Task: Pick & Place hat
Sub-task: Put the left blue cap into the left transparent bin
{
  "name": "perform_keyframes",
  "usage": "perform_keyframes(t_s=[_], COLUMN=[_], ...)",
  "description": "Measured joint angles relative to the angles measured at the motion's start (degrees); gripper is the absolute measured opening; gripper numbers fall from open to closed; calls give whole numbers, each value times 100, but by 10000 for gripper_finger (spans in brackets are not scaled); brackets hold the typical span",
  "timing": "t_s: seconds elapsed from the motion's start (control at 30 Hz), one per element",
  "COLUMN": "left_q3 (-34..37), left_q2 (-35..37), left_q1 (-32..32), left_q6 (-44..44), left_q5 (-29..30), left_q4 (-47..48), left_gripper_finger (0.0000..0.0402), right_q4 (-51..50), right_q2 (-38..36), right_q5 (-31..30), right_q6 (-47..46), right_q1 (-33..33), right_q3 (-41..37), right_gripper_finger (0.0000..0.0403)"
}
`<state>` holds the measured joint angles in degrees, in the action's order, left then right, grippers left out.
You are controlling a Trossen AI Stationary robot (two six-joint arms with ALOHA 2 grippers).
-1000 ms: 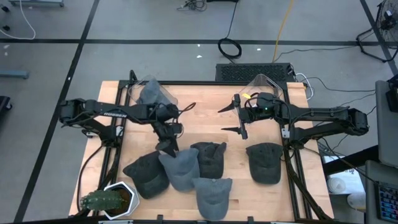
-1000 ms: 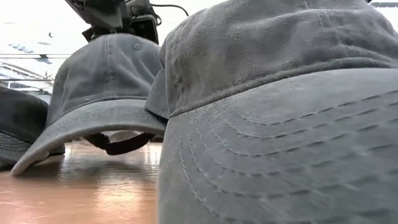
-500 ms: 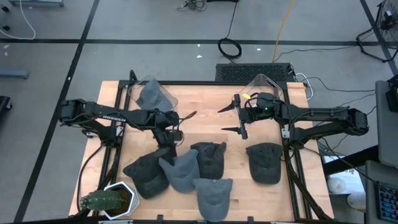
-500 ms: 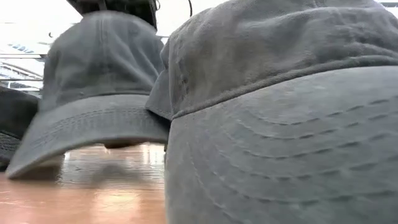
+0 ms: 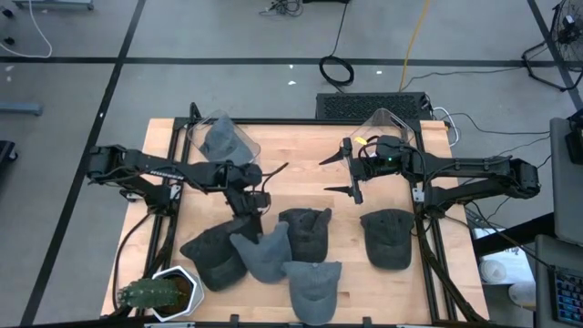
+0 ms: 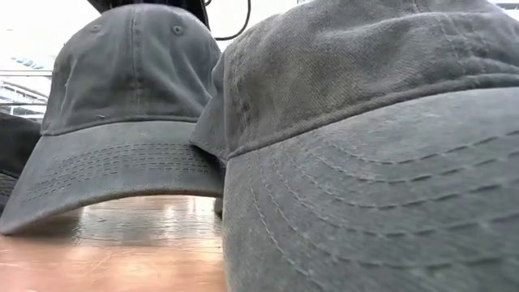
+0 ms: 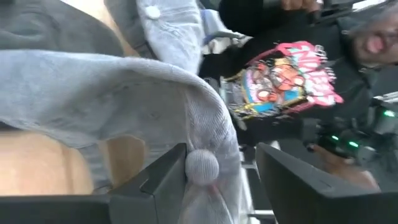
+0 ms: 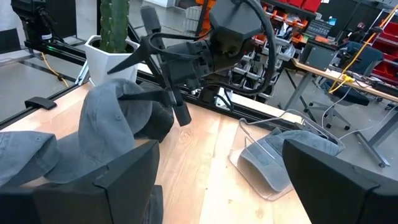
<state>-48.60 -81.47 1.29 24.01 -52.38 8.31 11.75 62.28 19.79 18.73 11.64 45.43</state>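
Note:
Several grey and dark hats lie bunched on the wooden table's near half. My left gripper (image 5: 246, 219) (image 7: 217, 158) is half open around the lighter grey hat (image 5: 262, 255) (image 6: 130, 97) (image 8: 109, 124). That hat stands tipped up among the others, its brim (image 6: 113, 174) raised off the wood. My right gripper (image 5: 339, 173) (image 8: 214, 168) hangs open above the table's middle, level, holding nothing. My left gripper has the top of the hat's crown, at the round button (image 7: 202, 165), between its two fingers. One finger (image 7: 161, 183) lies against the button; whether the other touches the cloth I cannot tell. The fingers come slanting down from the far side. The hat is tilted, and its brim's left end looks to be on the wood.
A dark hat (image 5: 214, 257) lies left of the held one, another (image 5: 307, 232) right of it, and a grey one (image 5: 311, 287) sits near the front edge. One dark hat (image 5: 387, 239) lies apart on the right. A potted cactus (image 5: 157, 293) and two clear stands (image 5: 223, 137) (image 5: 387, 128) occupy corners.
My left gripper has shifted a little toward the table's near edge. The lighter grey hat has come with it: it now stands nearer the front and more upright, and most of its brim has risen off the wood.

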Motion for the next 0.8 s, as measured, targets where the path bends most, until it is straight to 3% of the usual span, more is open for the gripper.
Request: perform_keyframes(t_s=[0.2, 0.5, 0.8], left_q3=[1, 2, 2], left_q2=[0, 0, 0], left_q1=[-99, -150, -123], left_q6=[197, 264, 87], left_q5=[1191, 354, -172], left_q4=[729, 268, 36], left_gripper_finger=[202, 164, 31], right_q4=[0, 17, 2], right_q2=[0, 0, 0], right_q5=[0, -2, -2], right_q6=[-1, -1, -2], right_q1=[0, 0, 1], right_q3=[0, 0, 0], right_gripper_finger=[329, 329, 329])
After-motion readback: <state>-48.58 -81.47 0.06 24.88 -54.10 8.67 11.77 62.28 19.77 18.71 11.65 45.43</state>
